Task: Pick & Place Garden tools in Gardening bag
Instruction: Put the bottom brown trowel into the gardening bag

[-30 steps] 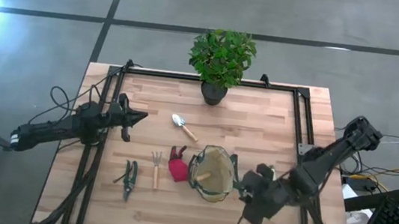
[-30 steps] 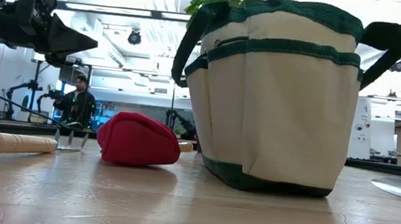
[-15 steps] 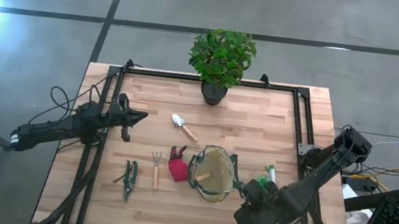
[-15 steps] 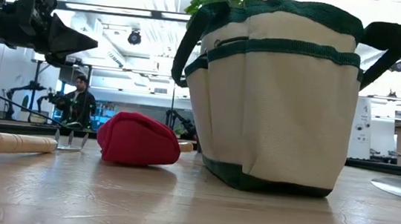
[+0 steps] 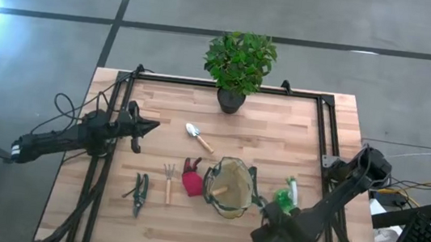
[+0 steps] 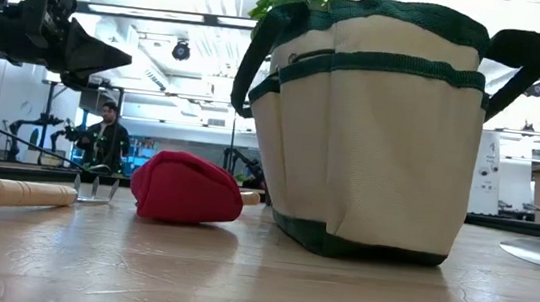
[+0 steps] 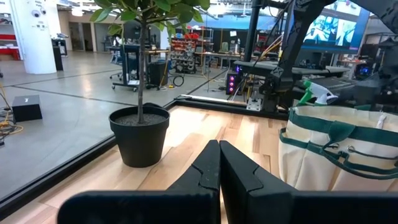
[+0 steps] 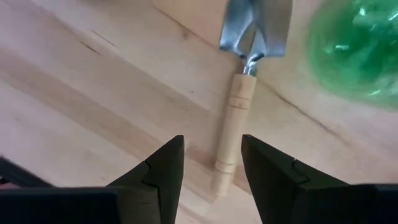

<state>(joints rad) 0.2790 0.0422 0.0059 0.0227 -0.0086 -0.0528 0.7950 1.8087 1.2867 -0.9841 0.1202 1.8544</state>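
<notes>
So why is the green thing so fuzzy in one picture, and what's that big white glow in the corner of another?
In the right wrist view the green spray bottle sits very close to the camera, so it blurs, while the trowel below it looks sharp. In the high view a bright glare washes out the floor at the upper left edge. In the low view the ceiling lights behind the gardening bag are overexposed and pale.

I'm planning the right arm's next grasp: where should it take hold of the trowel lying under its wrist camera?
Grip the trowel on its wooden handle, about midway along, coming straight down from above. It lies flat on the table, and the straight round handle already runs between the right gripper's open fingers. The spray bottle sits beside the blade end, so the handle is likely the clearer part.
</notes>
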